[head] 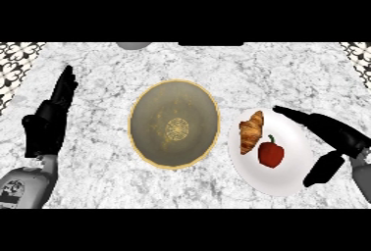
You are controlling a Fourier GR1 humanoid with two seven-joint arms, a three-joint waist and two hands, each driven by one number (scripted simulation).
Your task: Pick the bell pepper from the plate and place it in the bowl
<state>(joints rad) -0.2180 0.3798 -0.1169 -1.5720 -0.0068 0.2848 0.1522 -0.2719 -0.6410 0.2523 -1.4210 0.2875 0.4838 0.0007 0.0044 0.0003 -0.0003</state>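
A red bell pepper (272, 154) with a green stem lies on the white plate (282, 184) at the right, beside a brown croissant (251, 131). Left of the plate stands the olive bowl (174, 98) with a gold rim and a gold pattern at its bottom; nothing is in it. My right hand (337, 135) hovers over the plate's right edge, open, fingers stretched toward the plate's top and the thumb pointing down, a short way right of the pepper and not touching it. My left hand (47, 122) rests open at the left edge, fingers up.
The marble counter (94, 196) spreads all round. A grey round object (134, 45) and a dark flat thing (210, 43) show at the far edge. Patterned tiles (18, 59) flank the counter's back corners.
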